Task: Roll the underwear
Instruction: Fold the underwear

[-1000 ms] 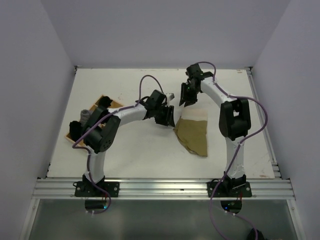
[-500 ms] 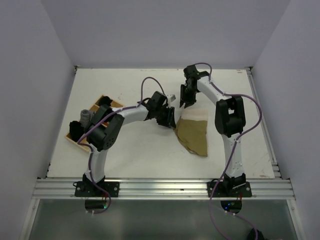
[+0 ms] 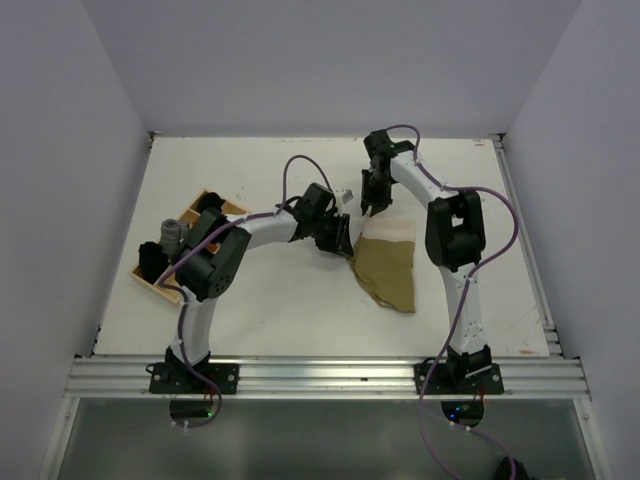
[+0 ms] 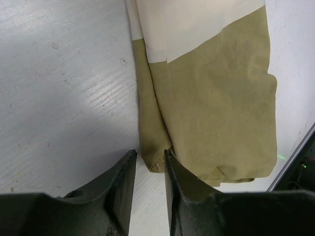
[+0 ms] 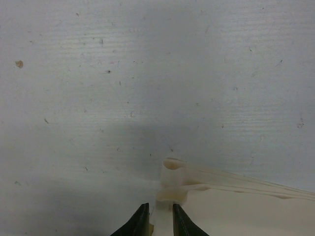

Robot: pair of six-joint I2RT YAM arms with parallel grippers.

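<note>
Since a sec ago both jaws have narrowed and the R arm has edged in. L gripper [image 4: 150, 156]: slim gap at an olive corner of the underwear [image 3: 388, 262]. R gripper [image 5: 160, 209]: slim gap straddling its cream corner; no firm pinch seen. Garment lies flat on the table [image 3: 250, 300] btwn the arms.

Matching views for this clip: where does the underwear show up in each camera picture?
Top external: the underwear lies flat, just right of centre.
Left wrist: the underwear fills the upper right and middle of the picture.
Right wrist: only a pale folded corner of the underwear shows, at the bottom right.
Shared landmark: its cream band, visible in all three views.
</note>
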